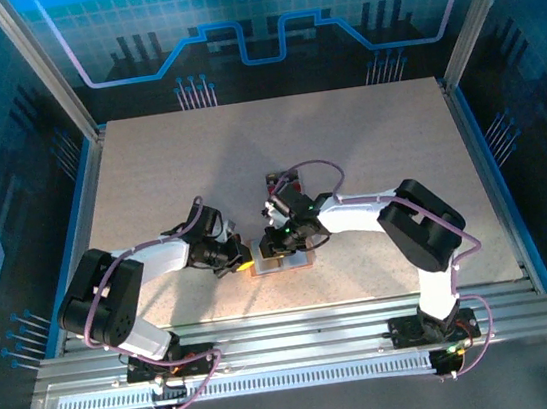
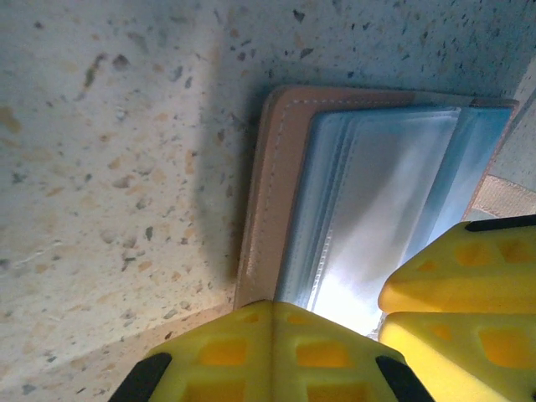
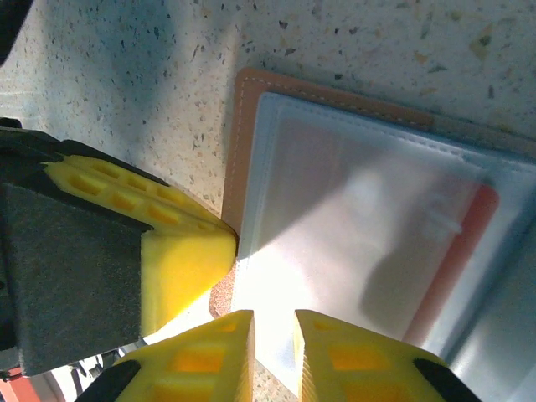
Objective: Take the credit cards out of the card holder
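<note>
Pincer tips of both arms meet over one spot near the middle of the speckled beige surface [image 1: 148, 171], close to its near edge. The left pincer [image 1: 238, 259] is closed, its two yellow fingers pressed flat together with only a seam between them [image 2: 272, 311]. From the right wrist, its tip [image 3: 188, 251] touches the left edge of the tan-brown leather folding card holder [image 1: 296, 261].

That card holder lies opened flat on the surface, between the two pincers. Its stitched tan border [image 2: 268, 184] frames a stack of clear plastic sleeves [image 2: 394, 193] over grey-blue inner faces. Strong glare whitens the sleeves near the fingers.

The right pincer [image 1: 281, 247] comes in from the right and hangs over the near corner of the sleeves. Its yellow fingers stand a narrow slit apart [image 3: 273, 325]. Whether they nip a sleeve leaf, I cannot tell. The left wrist view has the same two fingers [image 2: 394, 311] stacked close at the holder's right side.

One thin red plastic card [image 3: 461, 251] sits inside a sleeve on the left half of the holder, its rounded corner showing through the plastic.
</note>
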### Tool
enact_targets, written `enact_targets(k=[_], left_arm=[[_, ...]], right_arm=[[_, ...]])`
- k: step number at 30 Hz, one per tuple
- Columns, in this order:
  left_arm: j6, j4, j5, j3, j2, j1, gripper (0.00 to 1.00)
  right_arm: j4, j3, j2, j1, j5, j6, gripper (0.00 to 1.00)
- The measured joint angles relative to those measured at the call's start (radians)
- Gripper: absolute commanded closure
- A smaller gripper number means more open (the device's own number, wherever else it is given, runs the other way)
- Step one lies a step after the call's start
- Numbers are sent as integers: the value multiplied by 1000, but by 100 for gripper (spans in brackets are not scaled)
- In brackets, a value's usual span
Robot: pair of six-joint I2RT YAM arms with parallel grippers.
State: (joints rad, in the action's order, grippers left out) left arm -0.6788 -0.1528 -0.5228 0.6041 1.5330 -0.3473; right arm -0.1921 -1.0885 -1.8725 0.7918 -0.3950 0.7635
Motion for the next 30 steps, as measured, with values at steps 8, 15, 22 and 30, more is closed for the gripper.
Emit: enact_targets(k=[8,15,22,30], left_arm=[[1,0,3,0,0,0,99],[1,0,3,0,0,0,99],[1,0,2,0,0,0,99],[1,1,3,-5,0,0,99]], right_arm=[[0,-6,-11,0,-6,0,79],[-1,-16,-20,4,-7,0,78],[0,-19,-27,11,-10,1,78],[0,-19,-35,14,-14,1,77]])
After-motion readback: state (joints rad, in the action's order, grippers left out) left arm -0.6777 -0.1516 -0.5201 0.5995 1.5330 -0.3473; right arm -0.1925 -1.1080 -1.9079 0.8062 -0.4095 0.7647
